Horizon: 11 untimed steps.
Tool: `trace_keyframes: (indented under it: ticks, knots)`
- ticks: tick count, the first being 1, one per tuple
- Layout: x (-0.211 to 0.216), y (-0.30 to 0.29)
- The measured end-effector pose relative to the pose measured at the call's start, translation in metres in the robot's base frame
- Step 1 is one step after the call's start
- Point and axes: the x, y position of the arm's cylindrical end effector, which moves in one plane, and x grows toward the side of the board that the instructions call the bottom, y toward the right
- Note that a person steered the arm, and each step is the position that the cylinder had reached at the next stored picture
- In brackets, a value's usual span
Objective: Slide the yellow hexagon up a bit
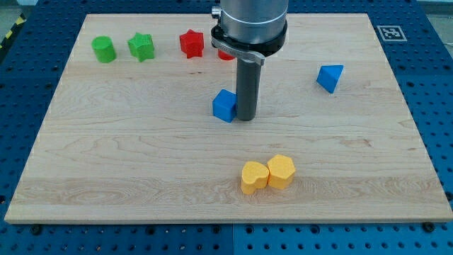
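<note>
The yellow hexagon (281, 171) lies low on the wooden board, right of centre. A second yellow block, heart-like in shape (253, 176), touches its left side. My tip (245, 117) rests on the board near the middle, well above the yellow blocks and slightly left of the hexagon. The tip stands right beside a blue cube (224, 105), on that cube's right side, touching or almost touching it.
A green cylinder (103, 49) and a green star (141, 47) sit at the view's top left. A red star (191, 43) and a red block (226, 53), partly hidden by the arm, sit at top centre. A blue triangular block (330, 77) lies at the right.
</note>
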Motion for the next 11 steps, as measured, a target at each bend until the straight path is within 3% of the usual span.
trace_keyframes:
  ticks: [1,2,4,5,11]
  knots:
    - [0.017,0.053]
    - [0.067,0.104]
    - [0.159,0.098]
    - [0.159,0.057]
    - [0.103,0.050]
